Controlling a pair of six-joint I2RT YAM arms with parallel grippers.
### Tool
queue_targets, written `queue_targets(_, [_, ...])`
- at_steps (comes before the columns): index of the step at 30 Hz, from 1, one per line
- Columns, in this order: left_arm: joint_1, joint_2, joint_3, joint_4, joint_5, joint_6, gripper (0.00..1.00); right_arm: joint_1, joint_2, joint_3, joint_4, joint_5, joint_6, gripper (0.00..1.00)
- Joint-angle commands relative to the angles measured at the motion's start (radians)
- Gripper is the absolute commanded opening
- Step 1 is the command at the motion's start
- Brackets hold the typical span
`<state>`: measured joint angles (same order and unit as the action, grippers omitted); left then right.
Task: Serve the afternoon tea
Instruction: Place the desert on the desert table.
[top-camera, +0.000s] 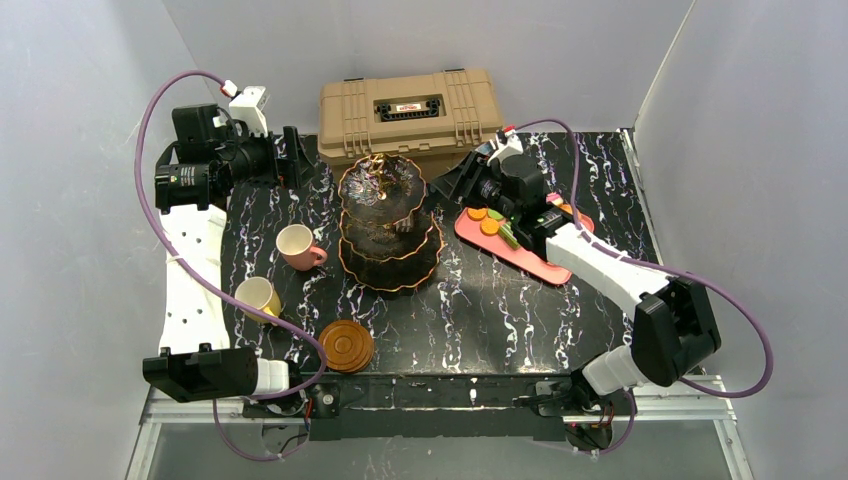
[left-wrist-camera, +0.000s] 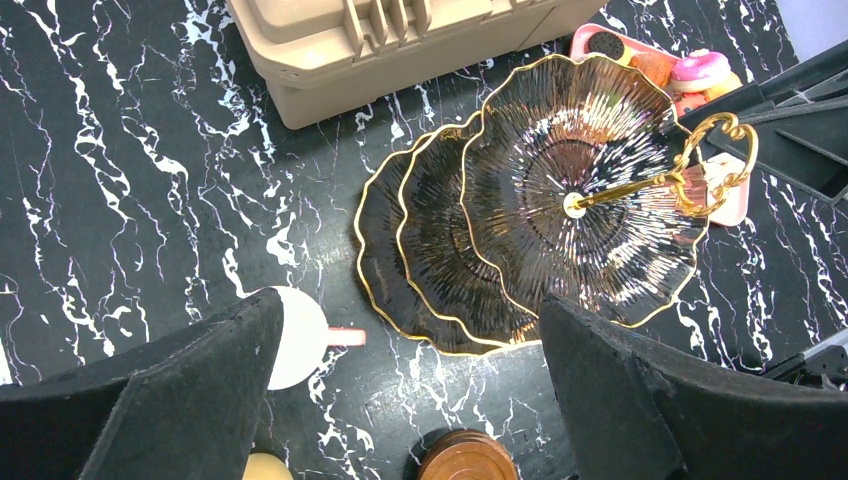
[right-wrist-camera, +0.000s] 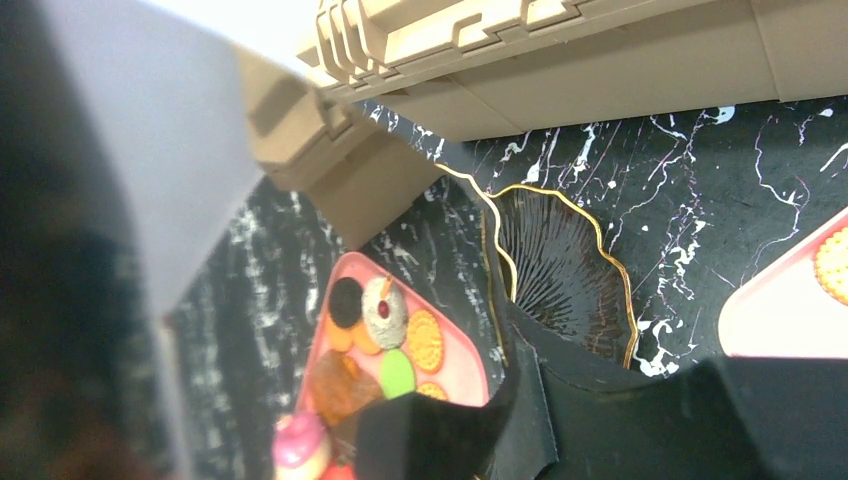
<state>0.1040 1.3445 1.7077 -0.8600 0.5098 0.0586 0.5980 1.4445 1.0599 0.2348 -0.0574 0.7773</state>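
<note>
One red label (top-camera: 408, 107) on toolbox (top-camera: 350, 120), unreadable | left gripper (left-wrist-camera: 410, 310) wide open, empty | right gripper (top-camera: 458, 183): opening unclear

Toolbox (top-camera: 409, 112) walls the back just behind the stand (top-camera: 390, 262); bare tabletop (top-camera: 500, 310) lies open in front of it

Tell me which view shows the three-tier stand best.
Left wrist: the stand is close, with all three tiers and the gold handle clear. Top external shows it whole but small; right wrist catches only parts of the scalloped edges.
</note>
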Motion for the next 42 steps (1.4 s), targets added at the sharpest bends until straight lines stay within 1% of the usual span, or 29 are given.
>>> queue_targets(1, [0.008, -0.039, -0.001, 0.007, 0.015, -0.001, 0.98, 0.003, -0.059, 0.056, 0.037, 0.004, -0.016, 0.62])
queue_targets(7, [0.008, -0.038, -0.001, 0.01, 0.017, -0.001, 0.98, -0.016, -0.102, 0.068, -0.029, 0.029, -0.062, 0.6])
queue_targets(11, [0.008, -0.042, -0.003, 0.009, 0.017, -0.002, 0.98, -0.07, -0.158, 0.052, -0.119, 0.052, -0.121, 0.57])
queue_targets(16, [0.008, -0.044, -0.01, 0.01, 0.021, 0.002, 0.98, -0.256, -0.264, -0.016, -0.196, 0.049, -0.167, 0.48])
queue_targets(21, [0.007, -0.039, -0.009, 0.01, 0.024, -0.003, 0.98, -0.392, -0.322, -0.034, -0.316, 0.144, -0.282, 0.48])
queue_targets(25, [0.007, -0.038, -0.007, 0.009, 0.027, -0.006, 0.98, -0.463, -0.299, -0.041, -0.323, 0.195, -0.333, 0.49])
queue_targets(28, [0.007, -0.038, -0.012, 0.009, 0.029, -0.006, 0.98, -0.492, -0.264, -0.046, -0.314, 0.224, -0.344, 0.49])
queue_targets(33, [0.008, -0.038, -0.016, 0.01, 0.025, 0.0, 0.98, -0.512, -0.225, -0.085, -0.276, 0.271, -0.341, 0.51])
queue_targets(36, [0.008, -0.031, -0.014, 0.009, 0.03, -0.004, 0.98, -0.52, -0.204, -0.111, -0.246, 0.273, -0.329, 0.53])
queue_targets(41, [0.007, -0.025, -0.011, 0.01, 0.041, -0.011, 0.98, -0.527, -0.159, -0.122, -0.244, 0.286, -0.322, 0.57])
queue_targets(42, [0.007, -0.025, -0.01, 0.009, 0.038, -0.011, 0.98, -0.529, -0.153, -0.125, -0.217, 0.29, -0.321, 0.58])
